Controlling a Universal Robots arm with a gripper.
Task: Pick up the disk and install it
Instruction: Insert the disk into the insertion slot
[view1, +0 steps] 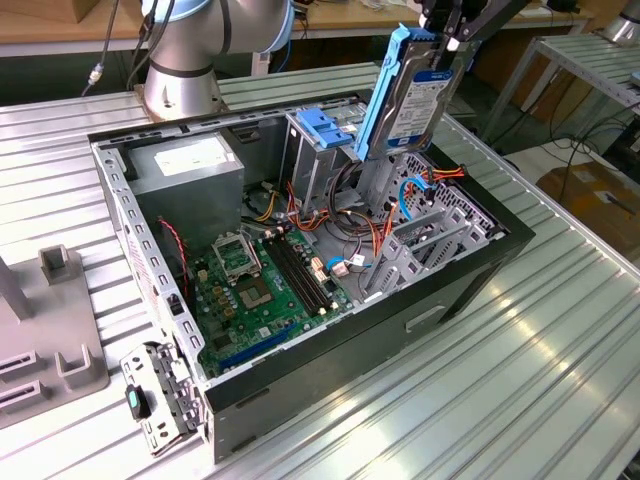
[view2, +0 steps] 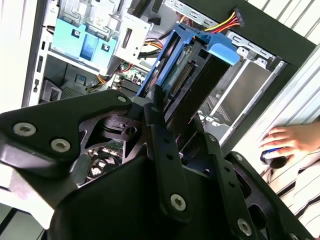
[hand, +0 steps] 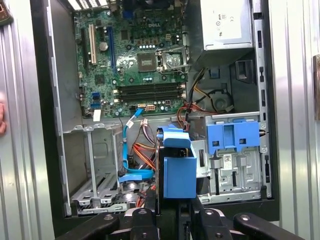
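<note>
A grey stand (view1: 55, 350) sits at the exterior view's left on the ribbed metal table (view1: 520, 400). Beside it lies the open computer case (view1: 400, 330), its inside showing. Toward the left inside the case is the grey power-supply box (view1: 190, 170), with the arm's base (view1: 180, 70) behind it on the table. The green circuit board (view1: 265, 290) lies on the case floor in front of the box.

Further right, a blue latch (view1: 325, 125) tops a metal bay, and red, orange and blue wires (view1: 375, 235) trail past it. Right of the latch, the disk (view1: 412, 100) hangs on end above the case, tilted, with its label toward the camera and blue rails along its edges. Its lower end is over the bays near the wires; whether it touches them cannot be told. The gripper (view1: 450, 40) is clamped on the disk's upper end. A drive cage (view1: 435, 240) stands below, toward the exterior view's right.

In the second wrist view the black fingers (view2: 160, 125) press against both sides of the disk. A person's hand (view2: 287, 140) lies outside the case wall.
</note>
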